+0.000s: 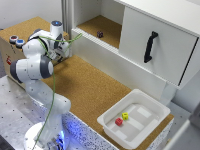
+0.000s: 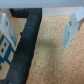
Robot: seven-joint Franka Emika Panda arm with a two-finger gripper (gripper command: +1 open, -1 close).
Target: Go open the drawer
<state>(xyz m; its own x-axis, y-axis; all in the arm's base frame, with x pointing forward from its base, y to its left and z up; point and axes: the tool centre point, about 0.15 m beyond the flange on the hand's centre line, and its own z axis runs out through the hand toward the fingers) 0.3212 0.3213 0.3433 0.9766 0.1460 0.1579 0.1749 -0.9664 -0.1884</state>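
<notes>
Cork-topped bench [image 1: 95, 87] is seen mid-frame; the drawer [image 1: 120, 62] is set at its left end, in the wooden box. At upper left, the tool [image 1: 64, 49] is held apart over cork.

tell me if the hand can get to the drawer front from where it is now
Probably yes. The hand hangs over bare cork just short of the drawer, and nothing stands between them; the bin lies well off to the exterior view's right.
</notes>
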